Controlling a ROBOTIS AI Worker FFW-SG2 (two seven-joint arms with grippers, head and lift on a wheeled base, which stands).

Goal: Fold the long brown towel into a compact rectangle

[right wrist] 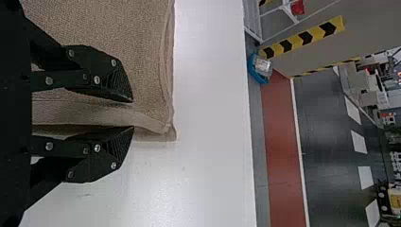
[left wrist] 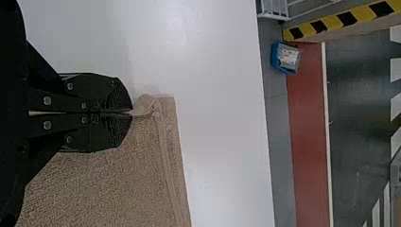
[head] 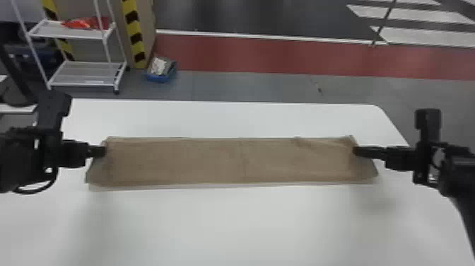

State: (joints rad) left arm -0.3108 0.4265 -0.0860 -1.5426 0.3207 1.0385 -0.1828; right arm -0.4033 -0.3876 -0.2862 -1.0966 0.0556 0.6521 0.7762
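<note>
I see the long brown towel (head: 198, 161) lying flat in a long strip on the white bench (head: 226, 226), with its long sides running along the bench's far edge. One end is near the bench's left side and the other is near the right side, closer to me than the round far right corner. My left gripper (head: 100, 151) is at the towel's left end, with its fingers (left wrist: 116, 132) pressed together, pinching a little bit of towel near a corner. My right gripper (head: 359, 151) is at the right end. Its fingers (right wrist: 111, 146) are spread apart, with a soft fold of towel between them. Past the far edge, a blue box (head: 159, 78) sits on the floor by a white rack (head: 86, 72).
</note>
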